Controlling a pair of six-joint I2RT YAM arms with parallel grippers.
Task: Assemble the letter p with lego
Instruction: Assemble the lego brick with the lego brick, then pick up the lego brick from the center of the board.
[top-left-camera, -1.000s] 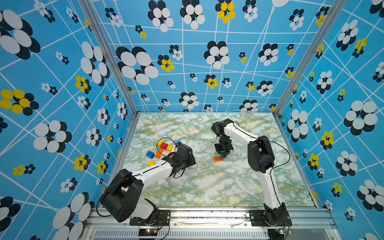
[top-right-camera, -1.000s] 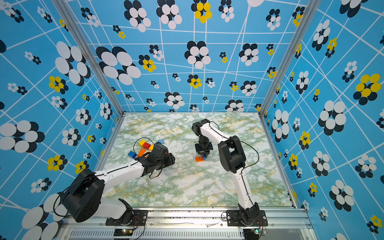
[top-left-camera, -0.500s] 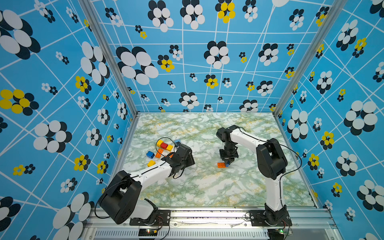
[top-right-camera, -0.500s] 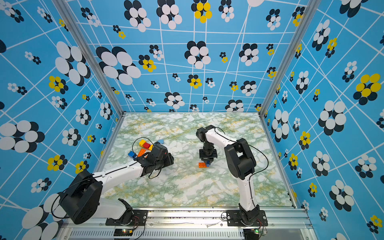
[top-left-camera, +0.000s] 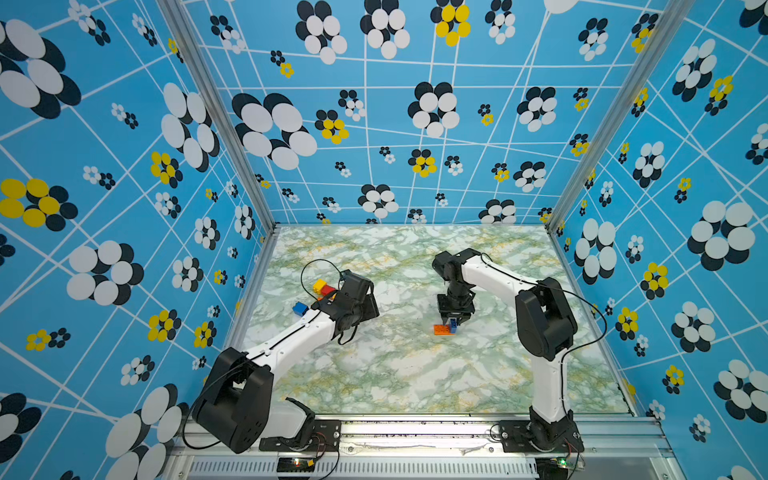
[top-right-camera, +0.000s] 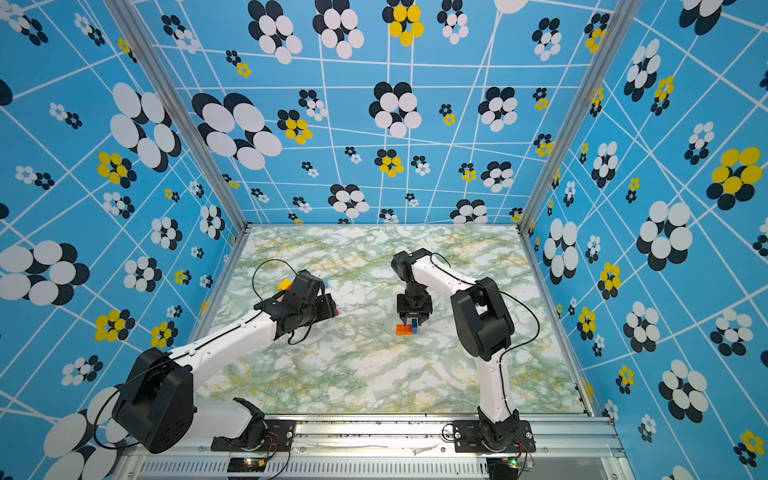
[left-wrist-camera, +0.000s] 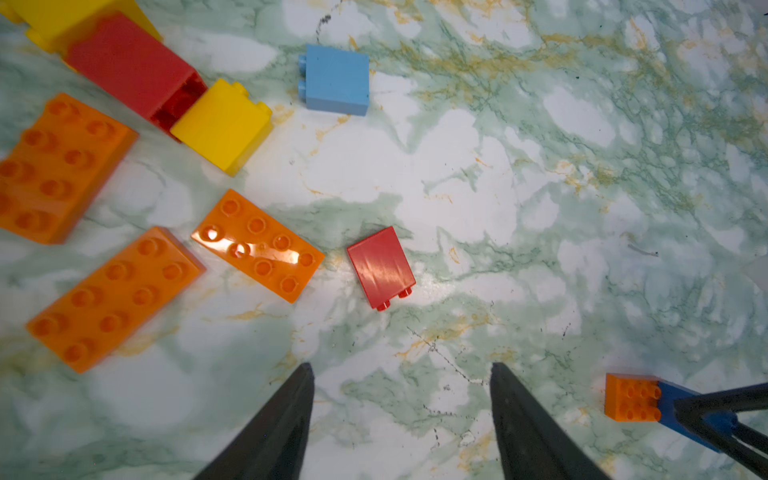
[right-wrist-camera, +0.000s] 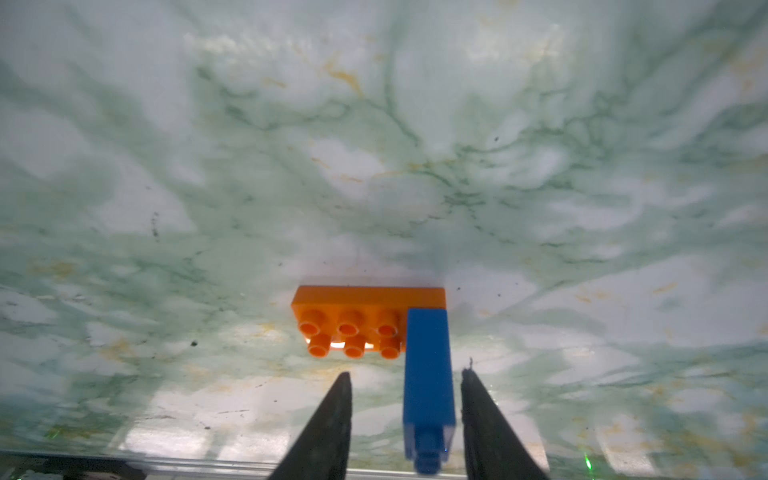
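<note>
In a top view, the loose bricks (top-left-camera: 322, 286) crowd the left middle of the worktop (top-left-camera: 395, 374), partly hidden behind my left hand (left-wrist-camera: 402, 365), which sits just right of them. At the frame's centre a flat brick (top-left-camera: 440, 329) lies on the worktop with a tall brick (top-left-camera: 453, 326) standing on its right end. My right hand (top-left-camera: 453, 321) hangs directly above, its fingers either side of the tall brick and touching neither side.

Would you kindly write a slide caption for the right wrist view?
The right gripper, jaws open, straddles a blue brick standing on one end of an orange brick.
</note>
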